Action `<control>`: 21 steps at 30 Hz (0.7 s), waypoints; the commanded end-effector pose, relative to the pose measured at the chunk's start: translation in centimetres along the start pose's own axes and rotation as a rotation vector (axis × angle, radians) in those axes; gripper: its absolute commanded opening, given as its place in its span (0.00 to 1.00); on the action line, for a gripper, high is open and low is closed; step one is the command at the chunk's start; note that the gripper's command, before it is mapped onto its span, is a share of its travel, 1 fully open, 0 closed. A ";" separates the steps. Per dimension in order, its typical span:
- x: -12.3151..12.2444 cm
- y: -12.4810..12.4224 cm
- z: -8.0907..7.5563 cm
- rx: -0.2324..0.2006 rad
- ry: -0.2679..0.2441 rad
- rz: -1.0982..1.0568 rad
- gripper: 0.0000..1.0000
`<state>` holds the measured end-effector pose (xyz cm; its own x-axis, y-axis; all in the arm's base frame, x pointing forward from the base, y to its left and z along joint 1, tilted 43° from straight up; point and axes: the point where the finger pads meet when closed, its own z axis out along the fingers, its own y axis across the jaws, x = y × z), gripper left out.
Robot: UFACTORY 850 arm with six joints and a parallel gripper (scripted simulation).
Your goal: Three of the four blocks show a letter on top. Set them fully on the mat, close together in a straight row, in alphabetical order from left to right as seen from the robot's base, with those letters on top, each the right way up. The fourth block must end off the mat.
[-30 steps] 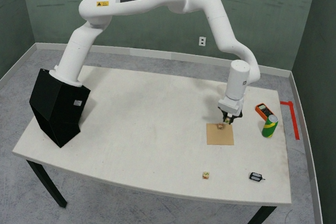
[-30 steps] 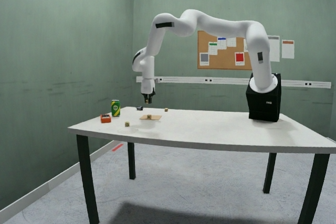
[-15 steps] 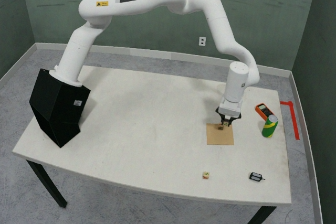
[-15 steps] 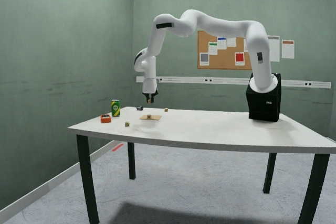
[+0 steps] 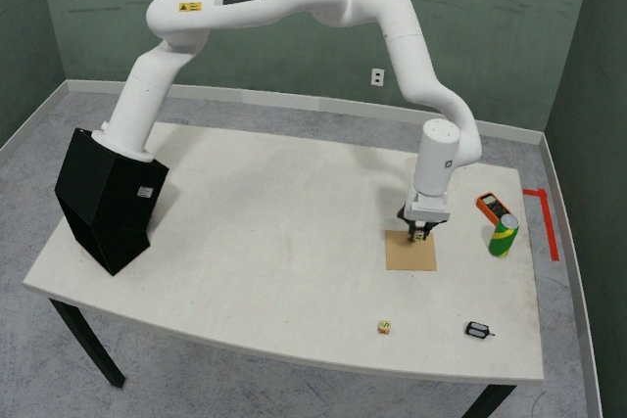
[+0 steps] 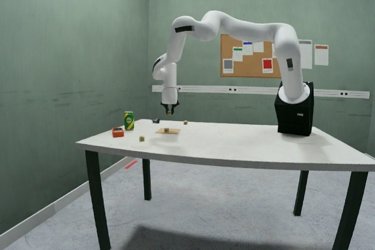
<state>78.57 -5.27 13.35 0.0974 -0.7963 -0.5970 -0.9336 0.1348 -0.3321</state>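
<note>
My gripper [image 5: 419, 232] is shut on a small letter block [image 5: 418, 237] and holds it in the air above the far part of the tan mat [image 5: 410, 250]. In the exterior view the gripper [image 6: 169, 112] and the held block [image 6: 169, 112] hang well above the mat [image 6: 169, 132]. A second block [image 6: 166, 130] sits on the mat; in the top view my gripper hides it. A third block [image 6: 141, 138] lies on the table off the mat. A fourth block [image 5: 384, 326], showing an S on top, lies near the table's front edge and also shows in the exterior view [image 6: 185, 122].
A green and yellow can [image 5: 503, 235] stands right of the mat, with an orange multimeter [image 5: 493, 207] just behind it. A small black object [image 5: 478, 329] lies near the front right edge. My black base box [image 5: 109, 198] stands at the left end.
</note>
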 end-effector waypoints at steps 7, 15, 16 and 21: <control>0.0 -0.1 0.1 0.003 0.000 -0.002 0.23; 0.0 -0.1 1.7 0.004 0.000 -0.002 0.23; 0.0 -0.1 2.1 0.004 0.000 -0.002 0.23; 0.0 -0.1 4.4 0.004 0.000 -0.002 0.23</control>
<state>79.50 -3.52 11.16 0.0992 -0.7962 -0.5968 -0.9329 0.1343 -0.3342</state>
